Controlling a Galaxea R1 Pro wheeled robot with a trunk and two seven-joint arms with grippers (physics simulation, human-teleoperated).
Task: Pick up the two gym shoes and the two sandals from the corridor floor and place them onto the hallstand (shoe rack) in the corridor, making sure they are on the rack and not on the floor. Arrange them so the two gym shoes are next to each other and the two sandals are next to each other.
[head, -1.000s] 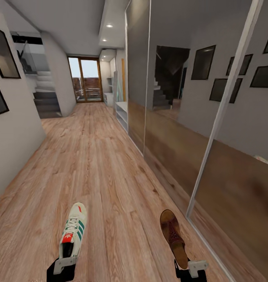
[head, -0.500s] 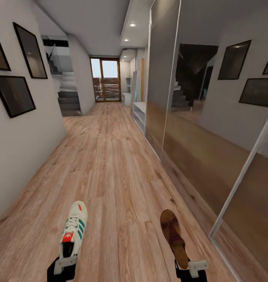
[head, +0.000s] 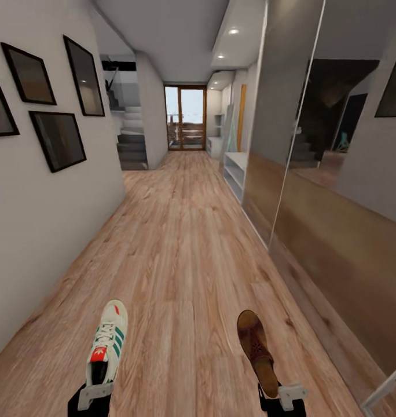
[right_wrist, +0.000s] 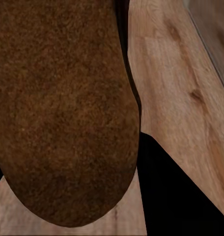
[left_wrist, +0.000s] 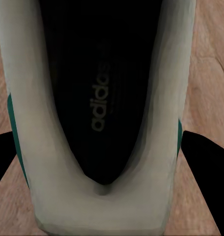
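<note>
Left claw (head: 94, 397) is clamping the heel of a white gym shoe (head: 108, 341), green stripes, toe pointing ahead above the corridor floor (head: 180, 255). Right claw (head: 282, 397) is pinching a brown sandal (head: 257, 350) by its heel. Hallstand (head: 235, 171) is standing far down the right wall.

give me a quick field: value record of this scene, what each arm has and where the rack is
left tool: shut on sneaker, held at the heel
right tool: shut on sandal, held at the heel
shoes: both toes point forward down the corridor
floor: wood planks
rack: far ahead on the right, past the mirrored wardrobe
left wall: dark framed pictures
</note>
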